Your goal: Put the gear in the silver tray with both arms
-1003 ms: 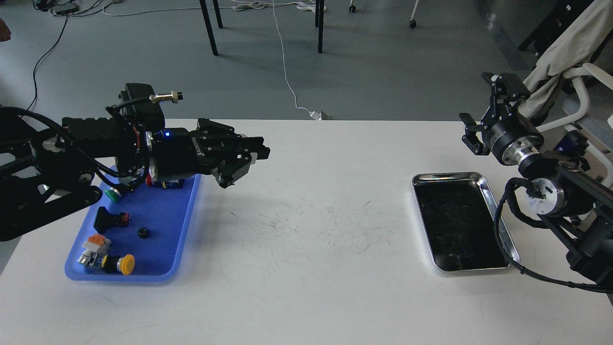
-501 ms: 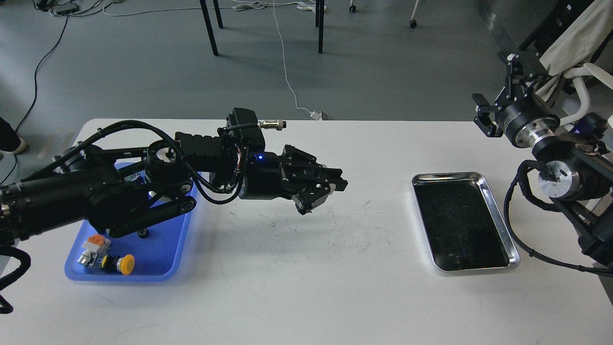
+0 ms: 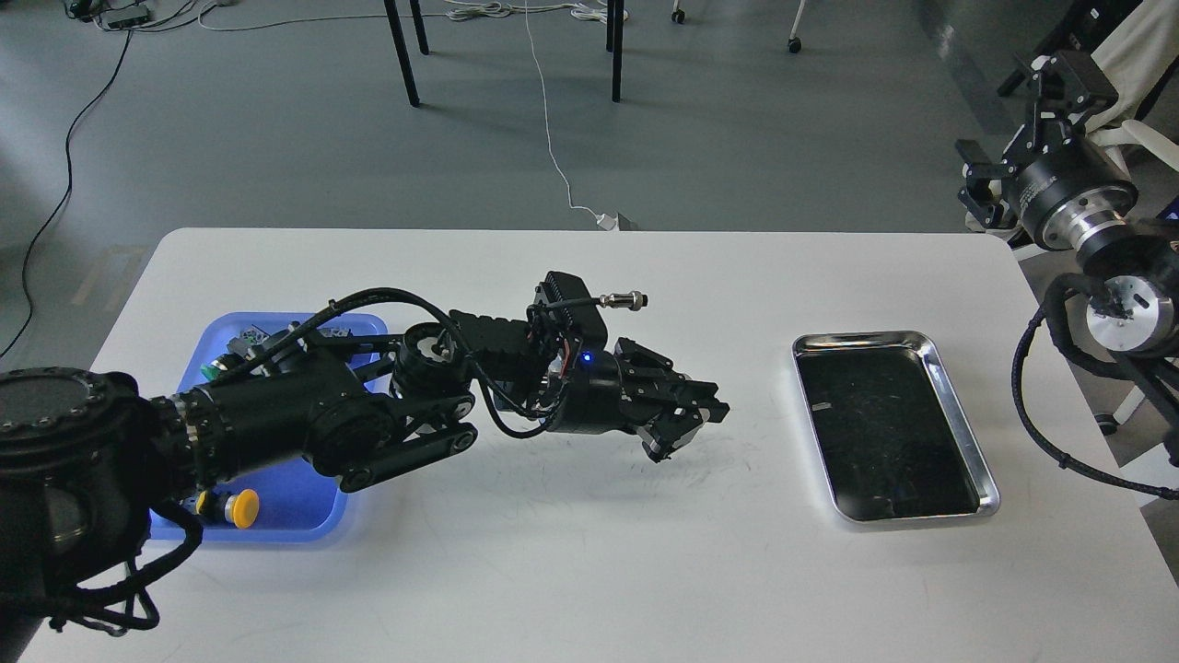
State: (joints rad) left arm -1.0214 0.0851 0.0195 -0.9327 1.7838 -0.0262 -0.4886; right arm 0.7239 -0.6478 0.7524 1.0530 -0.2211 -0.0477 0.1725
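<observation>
The left arm (image 3: 368,424) has reached further right across the table (image 3: 589,552) since half a second ago, its gripper (image 3: 686,428) now near the silver tray (image 3: 986,479), still short of it. The right gripper (image 3: 1022,138) has risen and drawn back toward the far right. The left jaws look pressed nearly together; anything pinched there is too dark to tell. The right jaws are spread wide. The arm covers much of the blue tray (image 3: 304,525); no gear is visible.
</observation>
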